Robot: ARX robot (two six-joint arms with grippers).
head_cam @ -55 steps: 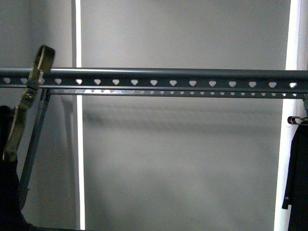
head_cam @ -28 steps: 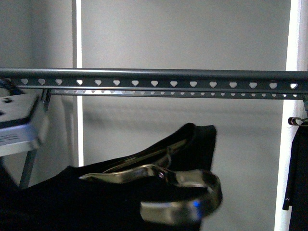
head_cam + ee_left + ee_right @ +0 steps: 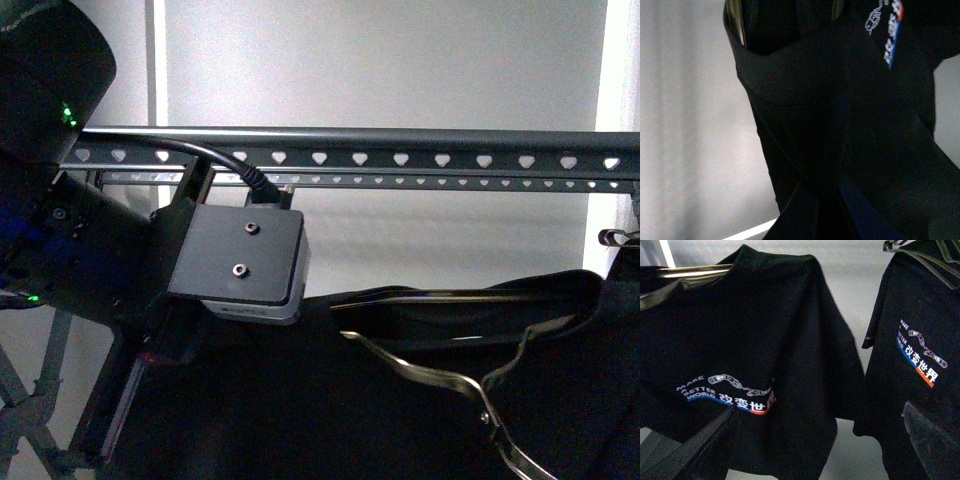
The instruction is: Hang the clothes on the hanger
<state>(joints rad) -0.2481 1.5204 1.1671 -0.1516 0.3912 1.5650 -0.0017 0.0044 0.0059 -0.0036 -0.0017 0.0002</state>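
The black T-shirt [image 3: 300, 400] spreads across the lower front view, just below the rack's long rail [image 3: 400, 150] with its heart-shaped holes. A thin wire hanger [image 3: 440, 375] sits in its collar. My left arm [image 3: 240, 260] reaches in from the left. In the left wrist view my left gripper [image 3: 822, 220] is shut on the shirt's dark fabric [image 3: 805, 100], under the collar. The right wrist view shows the shirt's printed front [image 3: 740, 340], "MAKE A BETTER WORLD" with a chain. My right gripper [image 3: 815, 440] is open and empty, its fingers [image 3: 690, 445] short of the cloth.
A second black T-shirt [image 3: 920, 340] with the same print hangs on a wire hanger to one side in the right wrist view. A hanger hook [image 3: 615, 238] shows at the front view's right edge. The rack's crossed legs [image 3: 30, 400] stand at the lower left. A grey wall lies behind.
My left arm has risen into the front view at the left. The T-shirt and its wire hanger have moved to the right.
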